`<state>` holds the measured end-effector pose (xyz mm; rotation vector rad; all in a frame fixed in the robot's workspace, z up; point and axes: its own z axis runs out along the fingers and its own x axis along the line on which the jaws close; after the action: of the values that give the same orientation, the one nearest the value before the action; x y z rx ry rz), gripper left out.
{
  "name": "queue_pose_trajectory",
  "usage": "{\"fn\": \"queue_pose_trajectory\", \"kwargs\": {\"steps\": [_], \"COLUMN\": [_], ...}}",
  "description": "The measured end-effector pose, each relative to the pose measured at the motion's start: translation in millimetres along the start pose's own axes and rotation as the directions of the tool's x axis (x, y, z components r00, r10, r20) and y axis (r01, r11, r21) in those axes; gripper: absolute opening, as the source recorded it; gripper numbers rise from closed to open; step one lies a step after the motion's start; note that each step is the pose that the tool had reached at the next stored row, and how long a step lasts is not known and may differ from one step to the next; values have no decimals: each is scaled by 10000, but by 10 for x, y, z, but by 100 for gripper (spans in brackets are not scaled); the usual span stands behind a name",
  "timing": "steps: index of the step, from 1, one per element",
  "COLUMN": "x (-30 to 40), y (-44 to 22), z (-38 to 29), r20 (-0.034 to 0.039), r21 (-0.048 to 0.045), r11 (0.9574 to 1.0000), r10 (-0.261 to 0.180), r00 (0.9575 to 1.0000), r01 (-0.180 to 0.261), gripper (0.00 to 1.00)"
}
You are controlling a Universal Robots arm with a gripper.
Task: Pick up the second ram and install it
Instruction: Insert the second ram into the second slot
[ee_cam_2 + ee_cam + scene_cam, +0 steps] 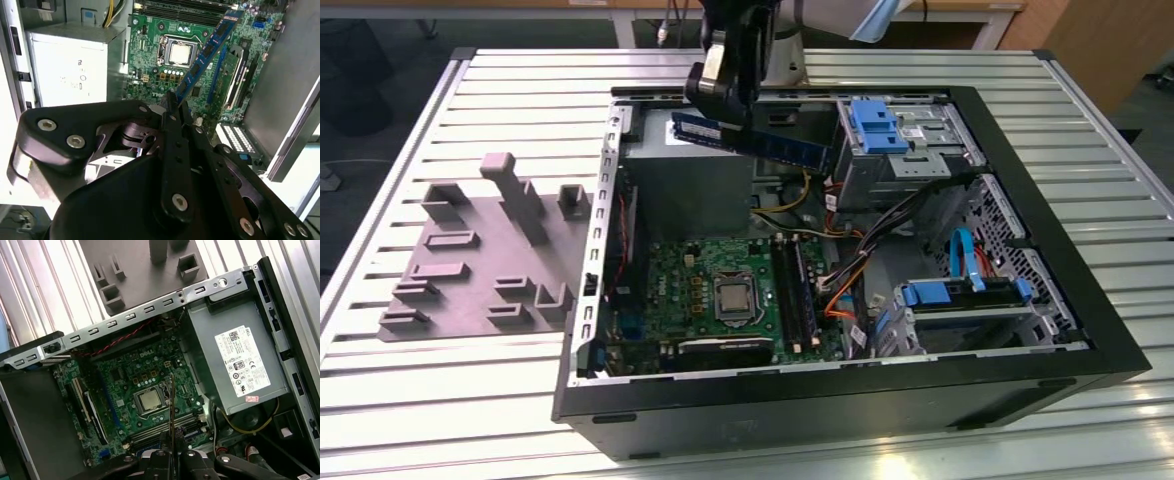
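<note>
Half done: the tool [720, 112] grips the second ram [754, 141] above the motherboard [720, 290], seemingly not slotted.

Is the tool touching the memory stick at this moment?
Touching. In the second wrist view the tool is closed on the second ram. The exterior view shows the stick held above the open computer case.

power supply [220, 375], beside gripper [172, 460]: white label, print too small to read | motherboard [120, 390], beneath gripper: white lettering | ram [767, 145], in gripper: pale label, unreadable
</note>
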<state>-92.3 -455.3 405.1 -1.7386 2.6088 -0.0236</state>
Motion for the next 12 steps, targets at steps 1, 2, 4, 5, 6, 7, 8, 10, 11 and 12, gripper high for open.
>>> {"fn": "queue_pose_trajectory", "kwargs": {"steps": [1, 2, 4, 5, 6, 7, 8, 10, 11, 12], "x": [0, 0, 0, 0, 0, 0, 0, 0, 0, 0], "y": [0, 0, 0, 0, 0, 0, 0, 0, 0, 0], "z": [0, 1, 1, 2, 2, 3, 3, 3, 4, 4], "r20": [-2, -3, -6, -7, -7, -9, -10, -13, -14, -15], "r21": [0, -1, -1, -1, -3, -2, -2, -2, -2, -2], "r11": [10000, 9999, 9995, 9992, 9988, 9984, 9979, 9967, 9961, 9953], "r10": [77, 166, 329, 411, 493, 572, 650, 809, 886, 963], "r00": [10000, 9999, 9995, 9992, 9988, 9984, 9979, 9967, 9961, 9953], "r01": [-77, -166, -329, -411, -493, -572, -650, -809, -886, -963], "gripper": [14, 14, 14, 14, 14, 14, 14, 14, 14, 14]}}
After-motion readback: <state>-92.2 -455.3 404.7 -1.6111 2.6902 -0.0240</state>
